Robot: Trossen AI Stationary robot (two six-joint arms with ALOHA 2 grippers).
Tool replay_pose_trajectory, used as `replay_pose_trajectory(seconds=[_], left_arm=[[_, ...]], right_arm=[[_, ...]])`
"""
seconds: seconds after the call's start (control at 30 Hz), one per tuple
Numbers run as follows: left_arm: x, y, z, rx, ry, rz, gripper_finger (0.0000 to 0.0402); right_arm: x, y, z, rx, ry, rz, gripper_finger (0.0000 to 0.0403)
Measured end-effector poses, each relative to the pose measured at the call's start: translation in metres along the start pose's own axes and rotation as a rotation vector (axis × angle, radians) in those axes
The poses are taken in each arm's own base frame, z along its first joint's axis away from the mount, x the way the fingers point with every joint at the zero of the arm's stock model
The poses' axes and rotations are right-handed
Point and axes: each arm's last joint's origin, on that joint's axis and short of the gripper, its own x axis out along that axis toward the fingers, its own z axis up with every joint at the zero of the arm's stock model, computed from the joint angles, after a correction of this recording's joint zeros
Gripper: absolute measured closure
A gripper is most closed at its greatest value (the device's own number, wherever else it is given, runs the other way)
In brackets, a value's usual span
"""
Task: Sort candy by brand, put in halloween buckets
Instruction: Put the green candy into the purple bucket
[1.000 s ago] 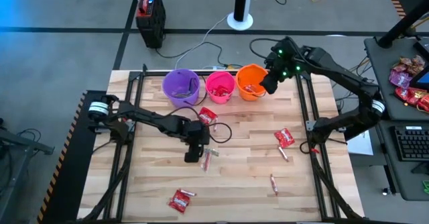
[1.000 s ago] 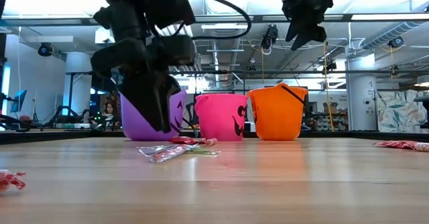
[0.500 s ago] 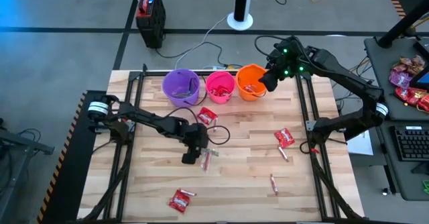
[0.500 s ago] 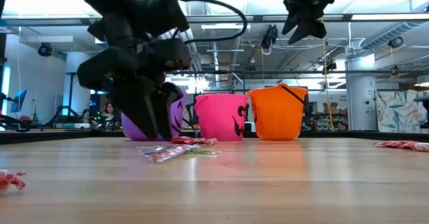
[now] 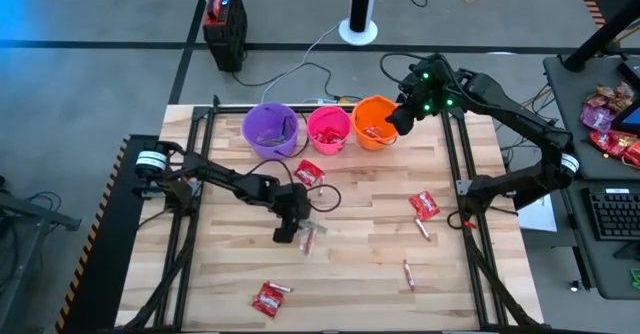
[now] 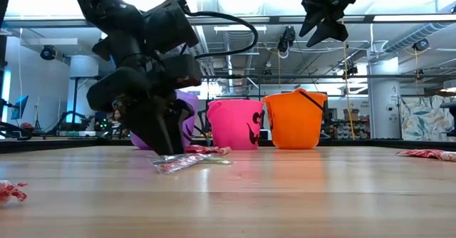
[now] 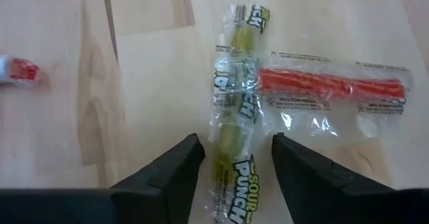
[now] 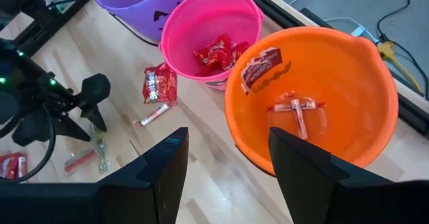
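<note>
Fingers of the left gripper (image 7: 231, 160) were spread, straddling one end of a green Sour Punch stick (image 7: 236, 110) that lay flat on the table (image 5: 370, 274), not pinching it; the gripper (image 5: 286, 233) sat low near mid-table, tips down at the wood in the low view (image 6: 165, 147). A red-filled clear stick (image 7: 332, 90) lay crosswise against the green one, touching it around mid-length. Right gripper (image 8: 224, 177) hung above the orange bucket (image 8: 315, 103) near the table's far edge, fingers spread, holding nothing; from above it sat just by the bucket's right rim (image 5: 400, 120). Three buckets lined up along the far edge: purple bucket (image 5: 268, 129), pink bucket (image 5: 328, 127), orange bucket (image 5: 375, 122), each touching or nearly touching the next. Orange one held a brown-red packet and a couple of pink-white sticks; pink one held red packets (image 8: 214, 53); contents of the purple one unclear. Loose candy on the table: a red packet (image 5: 309, 172) just in front of the pink bucket, a red packet (image 5: 424, 205) toward the right edge with a thin stick (image 5: 423, 230) beside it, another stick (image 5: 408, 272) nearer the front, and a red packet (image 5: 269, 297) by the front edge.
</note>
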Motion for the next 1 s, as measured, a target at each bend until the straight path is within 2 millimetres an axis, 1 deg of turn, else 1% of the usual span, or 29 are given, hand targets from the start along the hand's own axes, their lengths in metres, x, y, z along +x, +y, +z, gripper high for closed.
replay_pose_trajectory(seconds=[0.2,0.3,0.4,0.43,0.53,0.63,0.7,0.9,1.0], left_arm=[[0.008,0.001,-0.004,-0.004,0.02,0.007,0.0284],[0.01,0.002,-0.005,-0.007,0.022,0.011,0.0326],[0.008,0.002,-0.004,-0.008,0.023,0.016,0.038],[0.007,0.002,-0.004,-0.008,0.024,0.016,0.0388],[0.001,0.002,-0.003,-0.008,0.028,0.01,0.039],[-0.013,-0.001,-0.005,-0.003,0.057,0.01,0.0398],[-0.027,-0.002,-0.004,-0.005,0.092,0.05,0.0399],[-0.081,-0.002,0.015,-0.032,0.026,0.153,0.0401],[-0.111,0.0,0.027,-0.066,-0.047,0.212,0.0401]], right_arm=[[0.0,0.0,0.0,0.015,0.0,0.0,0.0204],[0.0,0.0,0.0,0.015,0.0,0.0,0.0204],[0.0,0.0,0.0,0.015,0.0,0.0,0.0204],[0.0,0.0,0.0,0.013,0.0,0.0,0.0204],[0.0,0.0,0.0,0.004,0.0,0.0,0.0204],[0.0,0.0,0.0,0.003,0.001,-0.001,0.0204],[0.0,0.0,0.0,0.003,0.001,-0.001,0.0204],[0.001,0.0,0.0,-0.001,0.002,-0.002,0.0204],[0.001,0.0,0.0,-0.001,0.002,-0.002,0.0204]])
